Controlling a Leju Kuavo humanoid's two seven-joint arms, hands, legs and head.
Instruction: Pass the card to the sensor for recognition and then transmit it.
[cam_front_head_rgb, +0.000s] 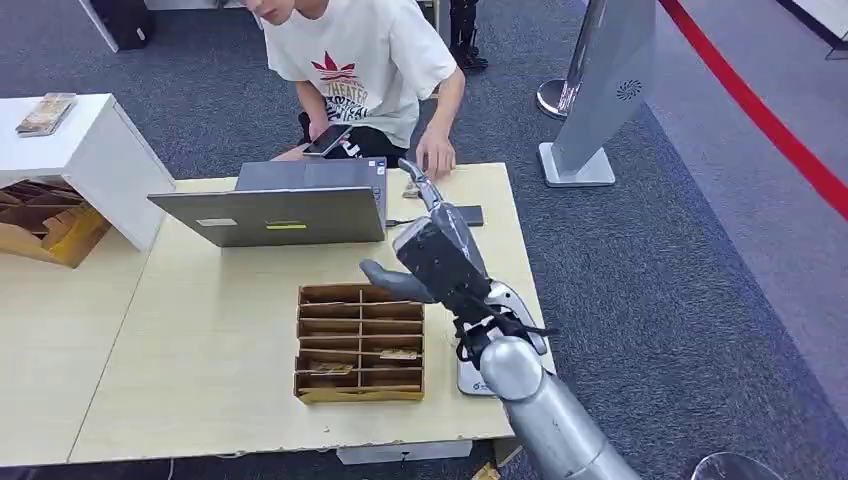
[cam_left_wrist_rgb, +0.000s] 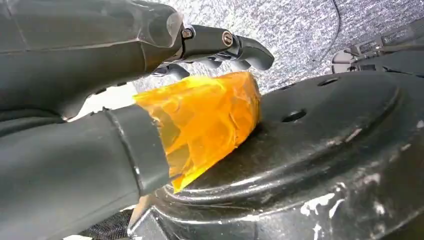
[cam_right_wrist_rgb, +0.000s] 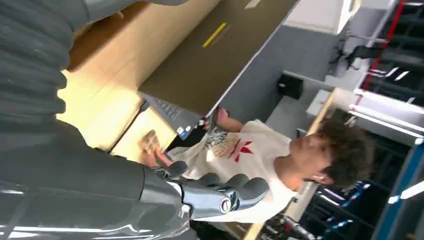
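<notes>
The left hand (cam_left_wrist_rgb: 150, 65) hangs with its dark fingers (cam_left_wrist_rgb: 235, 47) curled loosely, holding nothing. Its thick thumb carries a wrap of orange tape (cam_left_wrist_rgb: 205, 122). Grey carpet (cam_left_wrist_rgb: 300, 30) lies beyond the fingers.

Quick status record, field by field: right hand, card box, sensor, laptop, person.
right hand: raised above the table's right side, fingers spread, nothing visibly held
card box: brown divided box near the table's front edge, cards in a few slots
sensor: white device under the right forearm, partly hidden
laptop: open, back facing the robot
person: seated behind the table, one hand on the tabletop
</notes>
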